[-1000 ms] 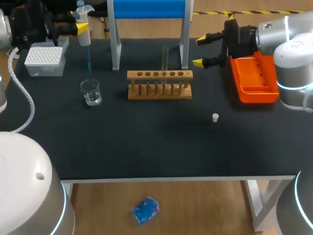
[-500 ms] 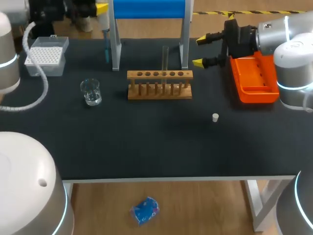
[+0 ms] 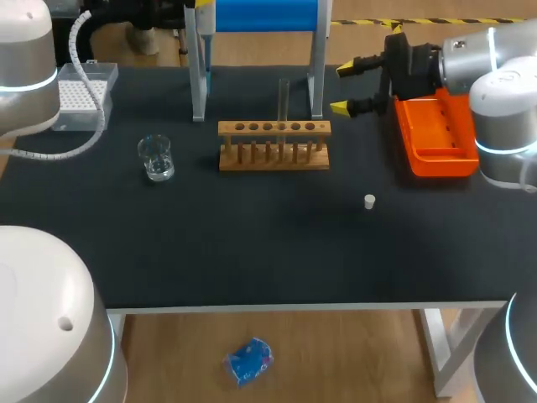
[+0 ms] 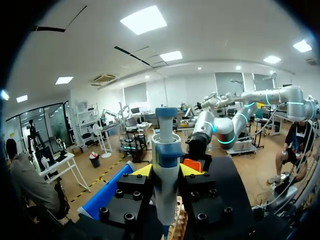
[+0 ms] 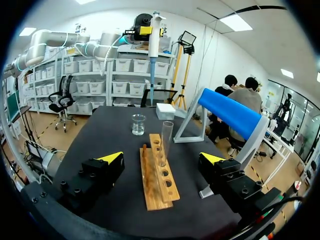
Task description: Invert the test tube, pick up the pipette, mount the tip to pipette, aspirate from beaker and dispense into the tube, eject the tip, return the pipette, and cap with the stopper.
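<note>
One matte black counter (image 3: 252, 243) carries everything. At its back: a smooth blue cylinder (image 3: 264, 15) on a grey metal frame (image 3: 199, 92). R side: a glossy orange plastic tray (image 3: 436, 138), rectangular w/ a ridged floor. Centre: a wooden rack (image 3: 273, 144) w/ a row of round holes in the top bar & peg-like uprights. Back L: a clear box of white tips (image 3: 80, 99) w/ a grid-patterned top.

L claw (image 4: 166, 172) is clenched on the pipette (image 4: 166, 145), fingers on both sides. The pipette has a white barrel, blue collar & plunger. Its thin blue tip (image 5: 151, 75) points down. It is held upright, high by the frame's L leg. R claw (image 3: 344, 86) is released, nothing in it, just L of the tray.

A clear test tube (image 3: 284, 101) stands upright in one rack hole. A clear round beaker (image 3: 156, 158) sits L of the rack. A small white stopper (image 3: 369, 201) lies apart, front-R of the rack.
</note>
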